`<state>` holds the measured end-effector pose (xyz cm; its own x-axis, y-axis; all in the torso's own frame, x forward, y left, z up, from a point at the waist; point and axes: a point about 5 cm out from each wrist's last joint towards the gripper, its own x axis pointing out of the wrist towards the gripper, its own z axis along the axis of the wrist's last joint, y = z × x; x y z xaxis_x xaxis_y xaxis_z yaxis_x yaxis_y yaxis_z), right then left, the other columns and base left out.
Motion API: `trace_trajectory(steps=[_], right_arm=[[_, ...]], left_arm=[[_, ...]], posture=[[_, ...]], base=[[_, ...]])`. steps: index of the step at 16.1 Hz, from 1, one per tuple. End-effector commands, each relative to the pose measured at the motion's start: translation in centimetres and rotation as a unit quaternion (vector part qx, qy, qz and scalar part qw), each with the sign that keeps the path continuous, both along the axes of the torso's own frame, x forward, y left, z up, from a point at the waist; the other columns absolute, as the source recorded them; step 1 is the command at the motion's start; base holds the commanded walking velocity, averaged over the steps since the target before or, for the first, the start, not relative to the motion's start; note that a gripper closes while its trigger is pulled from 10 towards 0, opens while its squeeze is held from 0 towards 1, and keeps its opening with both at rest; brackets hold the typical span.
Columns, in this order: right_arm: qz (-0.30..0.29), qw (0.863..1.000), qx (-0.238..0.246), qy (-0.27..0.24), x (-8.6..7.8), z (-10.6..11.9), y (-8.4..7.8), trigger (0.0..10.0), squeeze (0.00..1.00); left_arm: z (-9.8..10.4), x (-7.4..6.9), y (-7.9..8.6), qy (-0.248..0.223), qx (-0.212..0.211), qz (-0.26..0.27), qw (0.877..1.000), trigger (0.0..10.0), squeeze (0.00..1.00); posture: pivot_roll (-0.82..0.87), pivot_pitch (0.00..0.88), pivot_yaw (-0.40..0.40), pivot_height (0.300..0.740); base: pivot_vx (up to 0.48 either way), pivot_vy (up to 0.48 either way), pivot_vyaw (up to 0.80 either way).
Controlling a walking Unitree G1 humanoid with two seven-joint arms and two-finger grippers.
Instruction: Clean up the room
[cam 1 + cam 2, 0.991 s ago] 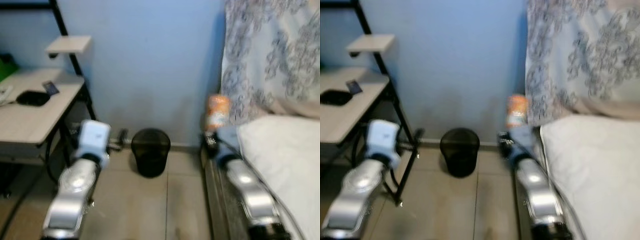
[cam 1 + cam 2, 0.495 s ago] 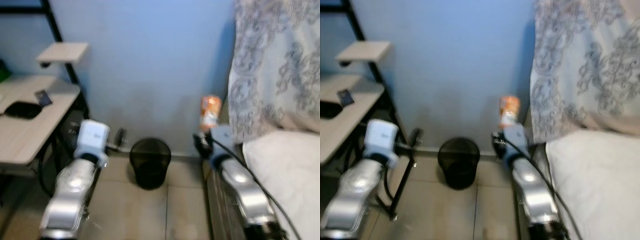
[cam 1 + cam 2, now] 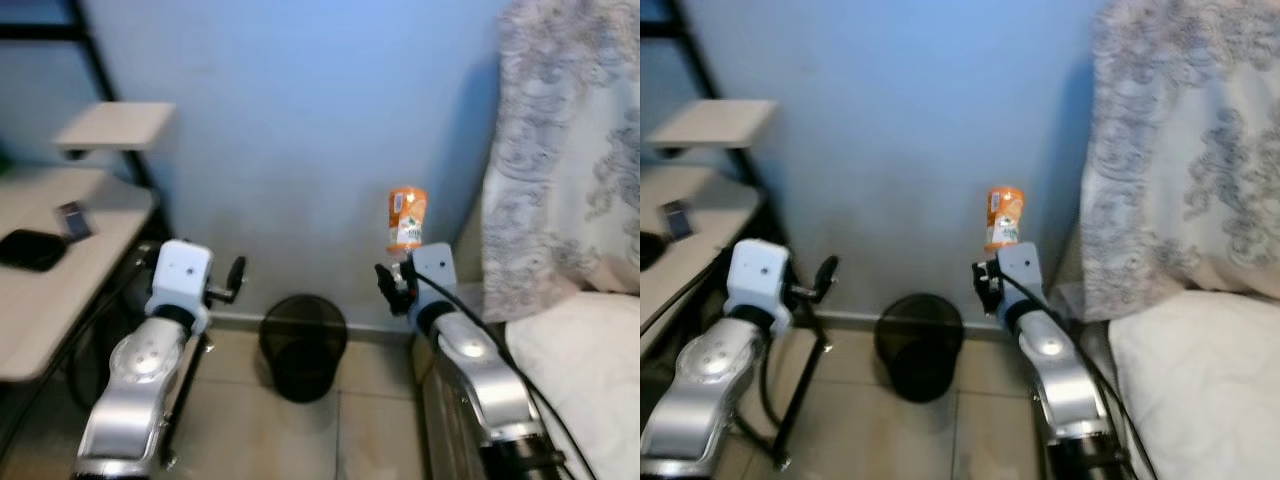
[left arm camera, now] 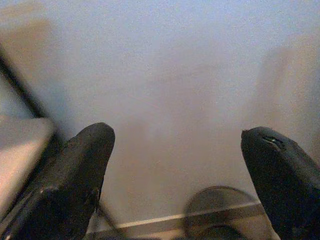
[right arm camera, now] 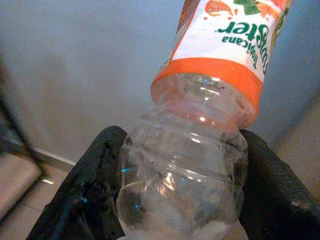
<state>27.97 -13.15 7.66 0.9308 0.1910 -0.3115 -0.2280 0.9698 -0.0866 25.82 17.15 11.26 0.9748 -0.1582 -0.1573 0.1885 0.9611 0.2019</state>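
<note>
In the left eye view, you hold an empty plastic bottle with an orange label upside down in the right gripper, near the blue wall, and the black waste bin stands on the floor tiles at the foot of the wall, lower and to the left of the bottle. I judge the step is to drop the bottle in the bin, so you should bring the right gripper over the bin's mouth and release only when the bottle is centred above it. The left gripper hangs beside the desk edge. In the left wrist view, its fingers stand wide apart and hold nothing. In the right wrist view, the fingers are clamped on the clear upper body of the bottle, touching it on both sides.
</note>
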Motion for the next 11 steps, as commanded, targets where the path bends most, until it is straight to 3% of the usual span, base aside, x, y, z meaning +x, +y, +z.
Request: trace_trajectory(steps=[1,3,7,11], right_arm=[[0.013,1.0,-0.007,-0.016,0.3,0.6,0.4,10.0,0.0],[0.006,1.0,-0.013,-0.014,0.2,0.4,0.4,10.0,0.0],[0.0,1.0,-0.011,-0.006,0.3,0.1,0.0,10.0,0.0],[0.042,0.998,-0.051,0.019,0.2,-0.7,0.4,10.0,0.0]], left_arm=[[0.5,0.1,0.7,-0.007,0.012,0.008,1.0,10.0,0.0],[0.4,0.1,0.7,-0.007,0.012,0.007,1.0,10.0,0.0],[0.4,0.1,0.6,-0.004,0.013,0.004,1.0,10.0,0.0],[0.3,0.1,0.5,-0.002,0.015,-0.005,1.0,10.0,0.0]], posture=[[0.15,0.0,0.023,0.74],[0.15,0.0,0.025,0.74],[0.15,0.0,0.027,0.74],[0.15,0.0,0.029,0.74]], base=[[0.39,0.0,0.0],[0.388,0.0,0.8],[0.387,0.0,0.0],[0.378,0.0,0.0]])
